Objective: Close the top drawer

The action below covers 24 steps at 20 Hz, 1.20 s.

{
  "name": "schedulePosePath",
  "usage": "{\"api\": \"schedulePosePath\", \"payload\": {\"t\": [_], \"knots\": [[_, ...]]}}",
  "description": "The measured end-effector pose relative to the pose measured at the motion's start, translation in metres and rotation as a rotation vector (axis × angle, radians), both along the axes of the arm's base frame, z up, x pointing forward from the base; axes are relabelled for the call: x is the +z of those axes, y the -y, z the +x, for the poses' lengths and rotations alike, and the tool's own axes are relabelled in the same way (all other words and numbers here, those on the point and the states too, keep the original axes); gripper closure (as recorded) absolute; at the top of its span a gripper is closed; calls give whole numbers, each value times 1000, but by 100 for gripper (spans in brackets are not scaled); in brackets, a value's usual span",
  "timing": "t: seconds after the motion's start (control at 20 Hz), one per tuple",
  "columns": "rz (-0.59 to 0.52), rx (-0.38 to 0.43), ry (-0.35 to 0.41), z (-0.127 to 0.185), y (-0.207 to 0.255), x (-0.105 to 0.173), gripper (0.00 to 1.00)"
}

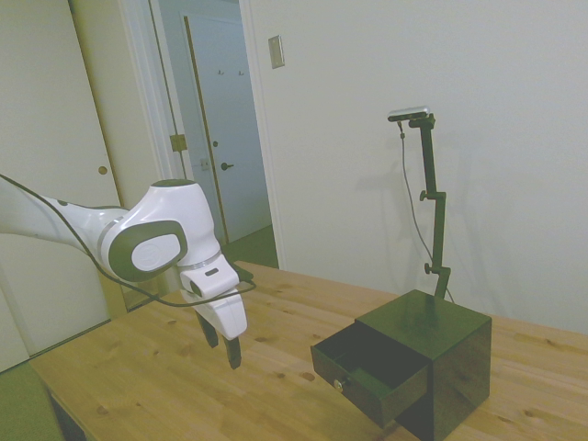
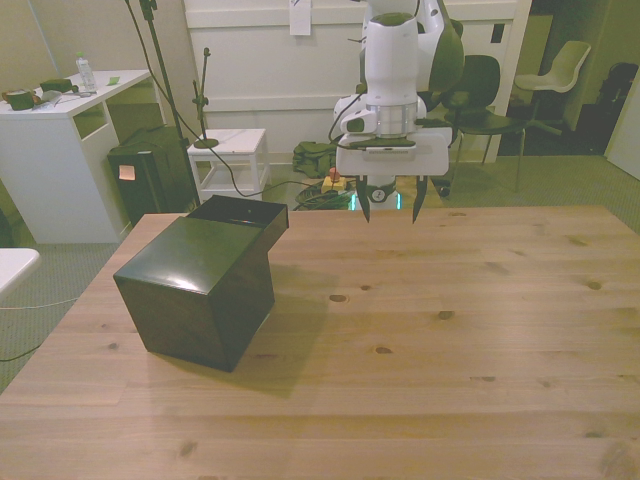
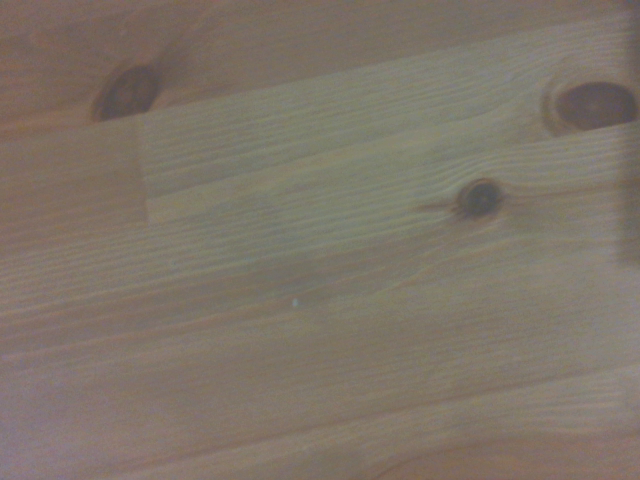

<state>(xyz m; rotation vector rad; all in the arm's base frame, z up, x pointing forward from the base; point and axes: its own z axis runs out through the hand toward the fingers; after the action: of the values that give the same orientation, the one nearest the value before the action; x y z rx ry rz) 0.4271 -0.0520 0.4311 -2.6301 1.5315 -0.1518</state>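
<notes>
Standing pulled out of the black cabinet (image 1: 432,367), the top drawer (image 1: 367,367) juts toward the lower middle of the side view, its hollow inside open to sight and a small round knob (image 1: 338,385) showing on its front. In the front view the drawer (image 2: 240,212) sticks out behind the cabinet (image 2: 197,288), toward the upper left of the frame, and only its rim and dark interior show there. The cabinet sits on the wooden bench (image 1: 184,386) in the lower right of the side view and at the left of the front view, its glossy top catching the light.

Well apart from the drawer, the gripper (image 1: 222,342) hangs above the bench in the lower left-centre of the side view, pointing down, clear of the wood. In the front view the gripper (image 2: 391,205) appears at upper centre, to the right of the drawer and near the bench's far edge. Its jaws stand apart with nothing between them. The white arm (image 1: 92,234) enters from the left edge of the side view.

The wrist view shows only blurred bench (image 3: 300,300) planks with several dark knots (image 3: 480,197).
</notes>
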Motion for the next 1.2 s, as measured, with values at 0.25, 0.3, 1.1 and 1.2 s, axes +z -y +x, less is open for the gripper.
{"api": "schedulePosePath", "payload": {"t": [0.25, 0.3, 1.1, 1.2], "knots": [[19, -106, -15, -2, 46, -7, 0], [21, -125, -15, -3, 54, -6, 0], [6, -298, -28, 8, 159, 19, 100], [5, -292, -32, 10, 157, 18, 100]]}}
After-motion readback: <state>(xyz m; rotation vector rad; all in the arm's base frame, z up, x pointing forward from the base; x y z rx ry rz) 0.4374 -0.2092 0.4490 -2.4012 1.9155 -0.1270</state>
